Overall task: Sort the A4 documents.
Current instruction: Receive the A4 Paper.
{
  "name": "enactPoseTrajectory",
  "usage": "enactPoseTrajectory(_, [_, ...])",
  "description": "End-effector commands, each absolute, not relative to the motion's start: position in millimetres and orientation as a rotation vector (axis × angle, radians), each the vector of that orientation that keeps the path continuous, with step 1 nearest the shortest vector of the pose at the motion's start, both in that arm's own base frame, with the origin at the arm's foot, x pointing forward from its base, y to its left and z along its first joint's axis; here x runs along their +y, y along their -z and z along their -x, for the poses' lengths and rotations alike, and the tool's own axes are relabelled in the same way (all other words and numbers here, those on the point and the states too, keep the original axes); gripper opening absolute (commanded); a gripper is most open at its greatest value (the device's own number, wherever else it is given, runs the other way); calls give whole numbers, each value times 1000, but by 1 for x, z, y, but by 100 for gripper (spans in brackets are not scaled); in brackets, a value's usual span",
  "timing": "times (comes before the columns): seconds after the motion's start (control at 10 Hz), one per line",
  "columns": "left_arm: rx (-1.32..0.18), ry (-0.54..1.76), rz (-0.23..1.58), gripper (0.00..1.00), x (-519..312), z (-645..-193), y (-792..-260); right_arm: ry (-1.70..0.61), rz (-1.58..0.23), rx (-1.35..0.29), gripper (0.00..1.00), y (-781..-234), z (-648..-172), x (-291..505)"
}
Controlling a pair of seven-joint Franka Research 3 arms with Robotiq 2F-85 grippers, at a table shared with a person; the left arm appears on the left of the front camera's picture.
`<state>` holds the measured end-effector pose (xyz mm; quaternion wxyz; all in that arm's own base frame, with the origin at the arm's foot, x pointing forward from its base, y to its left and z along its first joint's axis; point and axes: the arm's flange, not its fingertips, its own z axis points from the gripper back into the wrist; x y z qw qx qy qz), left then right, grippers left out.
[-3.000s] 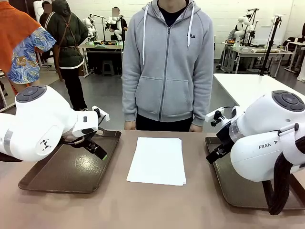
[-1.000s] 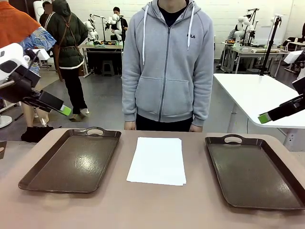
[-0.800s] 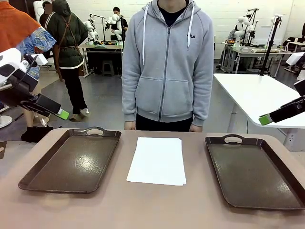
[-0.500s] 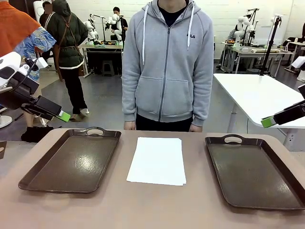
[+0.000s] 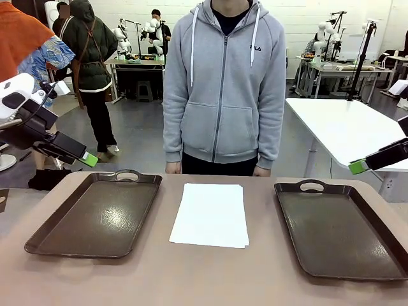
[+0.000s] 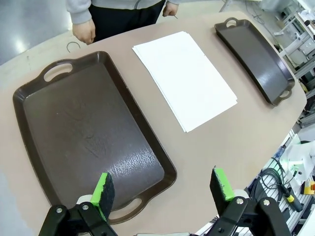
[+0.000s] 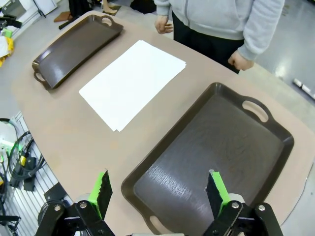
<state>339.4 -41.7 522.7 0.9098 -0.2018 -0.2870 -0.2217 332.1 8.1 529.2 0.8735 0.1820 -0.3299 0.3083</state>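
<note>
The A4 documents (image 5: 210, 215) lie flat mid-frame on the counter (image 5: 191, 274), long axis pointing toward the person (image 5: 223, 83); perhaps several sheets. Left and right jaws gape wide, empty.

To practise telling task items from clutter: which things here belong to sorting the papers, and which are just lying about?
Belongs to the job:
stack of paper sheets
left tray, right tray (likely where sheets go)
left gripper, right gripper, both open

Just lying about:
white side table
cables below the table edge
</note>
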Motion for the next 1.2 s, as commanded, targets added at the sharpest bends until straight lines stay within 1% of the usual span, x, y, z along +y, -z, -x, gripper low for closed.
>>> enactPoseTrajectory(0.0, [-604, 466, 418, 100, -44, -278, -458, -662, -395, -692, 100, -483, -297, 13])
enactPoseTrajectory(0.6, [-606, 443, 376, 100, -34, -274, -463, -598, -365, -690, 100, -485, -291, -3])
enactPoseTrajectory(1.1, [-582, 455, 378, 100, -36, -281, -461, -575, -348, -675, 100, -485, -293, -5])
